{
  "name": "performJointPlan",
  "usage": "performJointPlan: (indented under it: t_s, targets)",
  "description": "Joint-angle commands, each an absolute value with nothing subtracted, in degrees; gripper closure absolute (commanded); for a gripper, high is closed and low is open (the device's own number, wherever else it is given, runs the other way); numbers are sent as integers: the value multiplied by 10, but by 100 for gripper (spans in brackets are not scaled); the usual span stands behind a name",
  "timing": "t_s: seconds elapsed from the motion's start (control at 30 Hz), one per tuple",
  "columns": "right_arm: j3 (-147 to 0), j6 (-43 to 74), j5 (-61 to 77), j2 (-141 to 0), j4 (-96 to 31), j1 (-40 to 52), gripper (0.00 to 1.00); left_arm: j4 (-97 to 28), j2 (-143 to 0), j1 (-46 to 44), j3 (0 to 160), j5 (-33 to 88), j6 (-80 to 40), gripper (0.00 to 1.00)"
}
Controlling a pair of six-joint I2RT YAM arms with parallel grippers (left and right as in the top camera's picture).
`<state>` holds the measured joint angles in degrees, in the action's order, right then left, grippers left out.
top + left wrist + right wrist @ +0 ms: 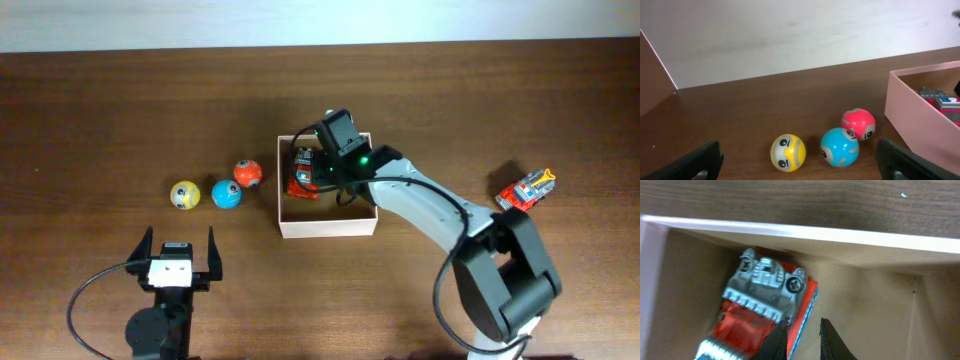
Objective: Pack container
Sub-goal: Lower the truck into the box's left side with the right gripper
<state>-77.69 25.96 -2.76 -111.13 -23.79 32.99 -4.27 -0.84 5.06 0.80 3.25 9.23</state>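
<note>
Overhead view of a dark wooden table [90, 110] with two robot arms. The container [328, 228], a small square open-top box with white walls and a tan inside, sits near the middle of the table. Your right gripper [804, 323] reaches down into it from the right.

A red truck [765, 300] with a grey front lies inside, pushed into the far left corner. Its long axis runs along the left wall, so the right half of the floor is bare. In the right wrist view, the right jaws are drawn to a narrow gap with the truck's side edge between them. You cannot tell whether they pinch it or only stand around it.

Your left gripper [180, 238] hovers over the table, well to the left of the container, with its jaws spread wide and nothing between them. Three small balls [226, 194], yellow, blue and red, lie in a loose row between it and the box.

A second truck [527, 188] lies on the table well to the right of the container. Its long axis is diagonal, rising toward the far right. It is much nearer your right arm than your left. That arm probably needs to lift clear and swing right, turning its jaws across the diagonal.
</note>
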Motion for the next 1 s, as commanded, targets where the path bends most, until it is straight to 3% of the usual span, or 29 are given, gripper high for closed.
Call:
performJointPlan:
  t_s: [0.0,0.97]
  targets:
    - [-788,255,-55,-1127,-233,329,83,-44,-3,50,5,39,100,1]
    - [-788,255,-65,-1156,-213,329,85,-44,-3,50,5,39,100,1]
